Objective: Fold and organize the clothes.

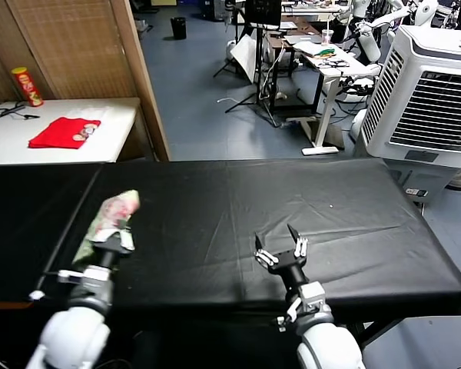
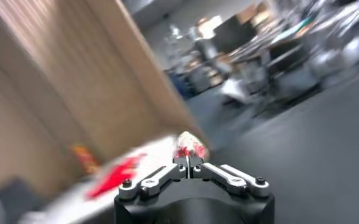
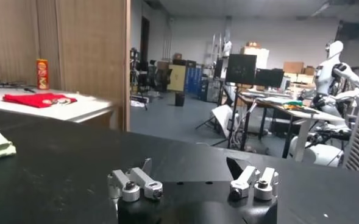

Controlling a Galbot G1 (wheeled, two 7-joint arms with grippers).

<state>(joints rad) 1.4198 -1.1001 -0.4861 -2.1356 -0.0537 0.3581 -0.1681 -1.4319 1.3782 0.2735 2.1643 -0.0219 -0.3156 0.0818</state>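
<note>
My left gripper [image 1: 120, 234] is clamped on the bundled pale green thin T-shirt [image 1: 107, 217] at the left part of the black cloth-covered table [image 1: 307, 207]. I fear the bundle unfolds if it slips. My right gripper [image 1: 280, 247] waits, jaws apart, holding nothing.

Thin cloth T-shirt [image 1: 107, 219], matt tablecloth [image 1: 238, 207]

Red garment [image 1: 64, 132], chip can [image 1: 27, 86]

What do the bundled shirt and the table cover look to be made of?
The shirt, in the shut left gripper: thin soft pale-green cloth, matte, bunched into limp folds. The table cover: black fabric, probably, matte, showing faint creases.
</note>
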